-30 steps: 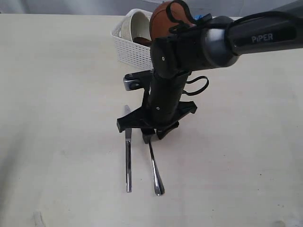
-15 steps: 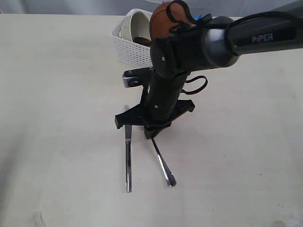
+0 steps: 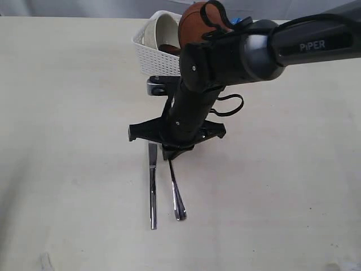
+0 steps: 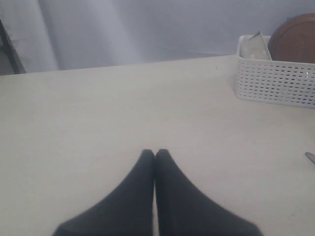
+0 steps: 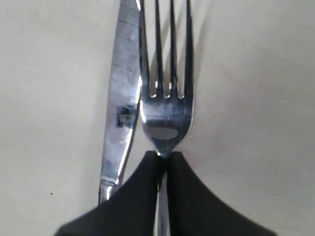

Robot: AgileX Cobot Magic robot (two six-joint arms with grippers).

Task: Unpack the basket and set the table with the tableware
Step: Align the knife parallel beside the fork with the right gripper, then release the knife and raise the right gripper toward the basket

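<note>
The knife [image 5: 118, 123] and fork [image 5: 167, 118] are bright, polished steel with a mirror sheen. The table [image 3: 67, 113] is matt pale cream with faint wood grain. The basket [image 4: 275, 83] is white perforated plastic. Inside it, the plate [image 3: 194, 25] looks like smooth brown wood and the bowl [image 3: 161, 28] is smooth and off-white. The right hand [image 5: 164, 158] is matt black.

Right gripper [image 3: 171, 152] down on the fork [image 3: 176, 197], knife [image 3: 152, 189] just beside, white basket [image 3: 155, 59] behind.

A pale grey-blue draped backdrop [image 4: 123, 29] rises behind the cream counter [image 4: 98, 108], its folds faint. A dark post [image 4: 7, 44] stands at one edge. The light is soft and even.
</note>
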